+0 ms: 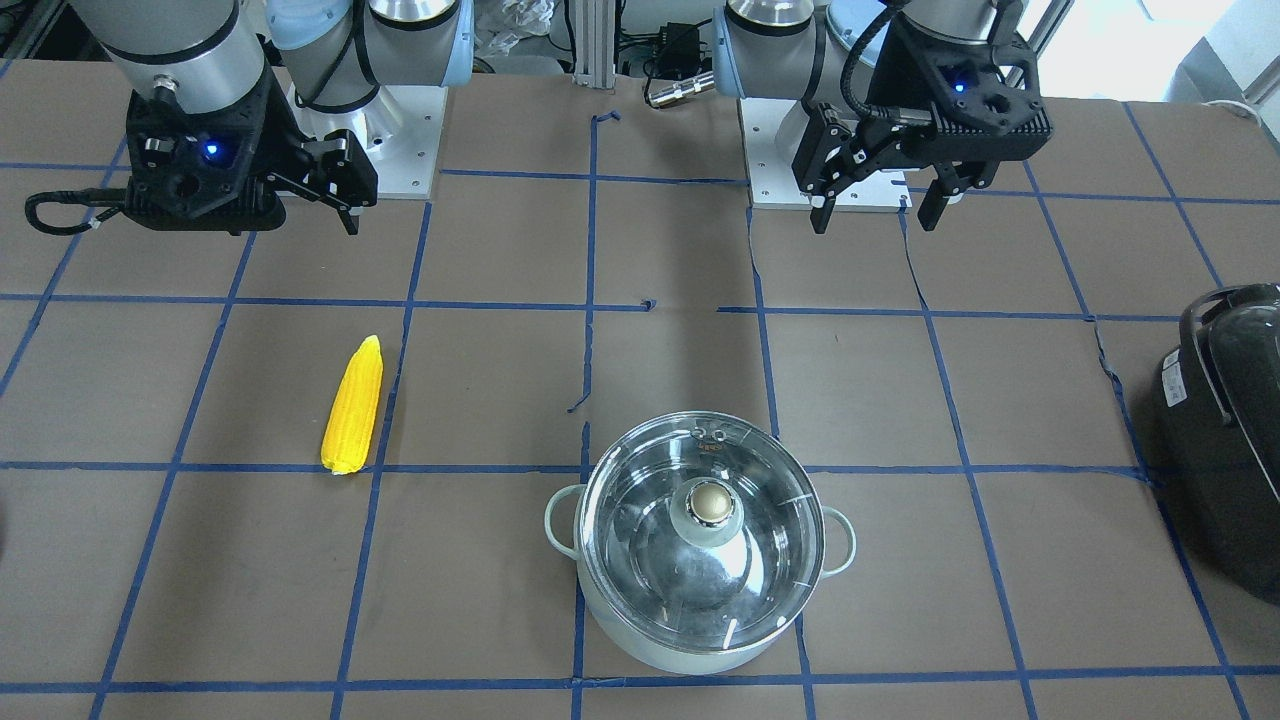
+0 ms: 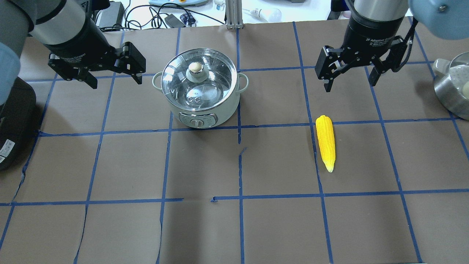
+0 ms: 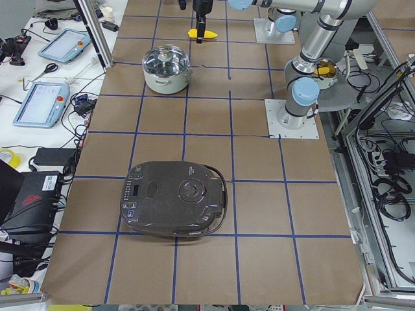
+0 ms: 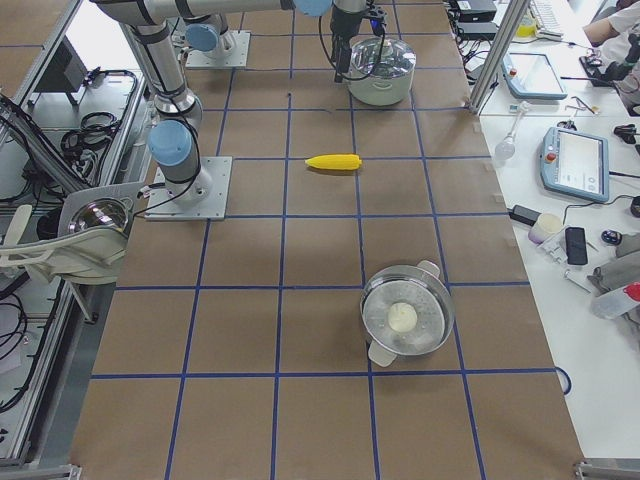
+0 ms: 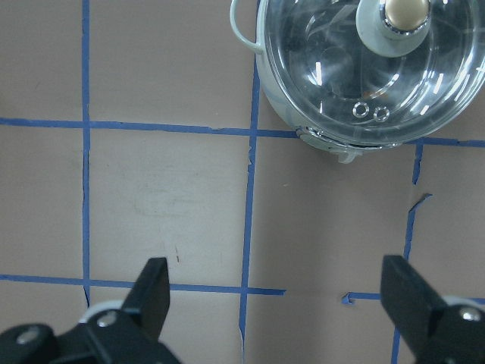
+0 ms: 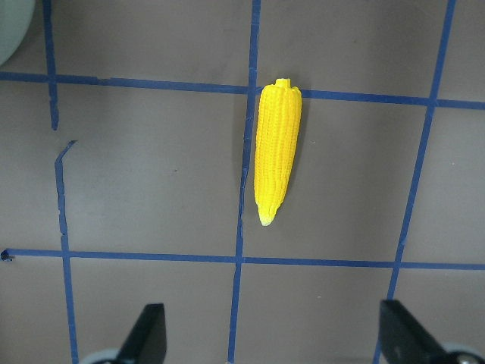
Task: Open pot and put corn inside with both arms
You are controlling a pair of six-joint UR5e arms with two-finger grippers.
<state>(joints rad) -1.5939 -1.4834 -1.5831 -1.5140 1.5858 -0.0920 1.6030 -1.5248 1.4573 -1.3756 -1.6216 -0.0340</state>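
Note:
The mint-green pot (image 2: 220, 110) stands closed, its glass lid (image 2: 212, 79) with the brass knob (image 2: 195, 68) in place; it also shows in the front view (image 1: 640, 640) and the left wrist view (image 5: 356, 76). The yellow corn (image 2: 325, 142) lies flat on the table, apart from the pot, and shows in the front view (image 1: 353, 408) and the right wrist view (image 6: 276, 152). My left gripper (image 2: 115, 81) is open and empty, in the air just left of the pot. My right gripper (image 2: 350, 85) is open and empty, above the table beyond the corn's thick end.
A large black appliance (image 2: 11, 124) with a handle sits at the table's left end (image 1: 1225, 420). A steel pot (image 2: 454, 88) with a pale item inside sits at the right edge (image 4: 405, 320). Blue tape lines grid the brown table.

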